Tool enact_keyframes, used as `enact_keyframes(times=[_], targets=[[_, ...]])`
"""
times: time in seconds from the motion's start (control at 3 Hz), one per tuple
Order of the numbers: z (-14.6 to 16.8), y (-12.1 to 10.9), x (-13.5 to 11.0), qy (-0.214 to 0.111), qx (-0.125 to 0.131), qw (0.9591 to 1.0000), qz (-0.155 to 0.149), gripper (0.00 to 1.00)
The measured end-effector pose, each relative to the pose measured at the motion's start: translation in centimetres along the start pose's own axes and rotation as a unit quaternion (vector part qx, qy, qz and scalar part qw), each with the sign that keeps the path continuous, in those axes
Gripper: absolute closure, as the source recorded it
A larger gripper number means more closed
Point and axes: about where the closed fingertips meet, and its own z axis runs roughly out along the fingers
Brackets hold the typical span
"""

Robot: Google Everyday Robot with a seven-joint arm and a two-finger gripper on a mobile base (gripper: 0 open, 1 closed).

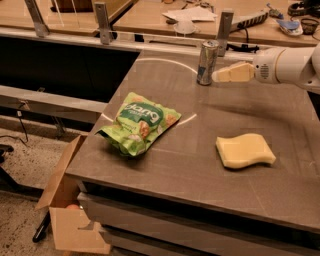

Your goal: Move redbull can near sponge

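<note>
The redbull can (206, 62) is a slim silver can standing upright at the far middle of the grey table (210, 165). The sponge (244, 150) is a flat pale yellow block with wavy edges lying toward the right front of the table. My gripper (220, 75) comes in from the right on a white arm (290, 64), and its pale fingertips (231, 73) sit just right of the can at mid height, very close to it. The sponge lies well in front of the gripper.
A green snack bag (138, 123) lies on the table's left front part. A cardboard box (67, 210) stands on the floor by the table's left corner. Metal posts (224, 25) and a cluttered wooden bench (200, 12) stand behind the table.
</note>
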Motion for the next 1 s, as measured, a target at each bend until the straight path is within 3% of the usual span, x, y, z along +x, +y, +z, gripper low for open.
enact_keyframes(times=[0.33, 0.67, 1.0], targets=[[5.0, 1.9, -0.1, 0.004, -0.038, 0.9993, 0.004, 0.00], [7.7, 3.4, -1.1, 0.000, -0.061, 0.9981, 0.006, 0.00], [9.8, 4.7, -2.6, -0.008, -0.084, 0.9964, 0.006, 0.18]])
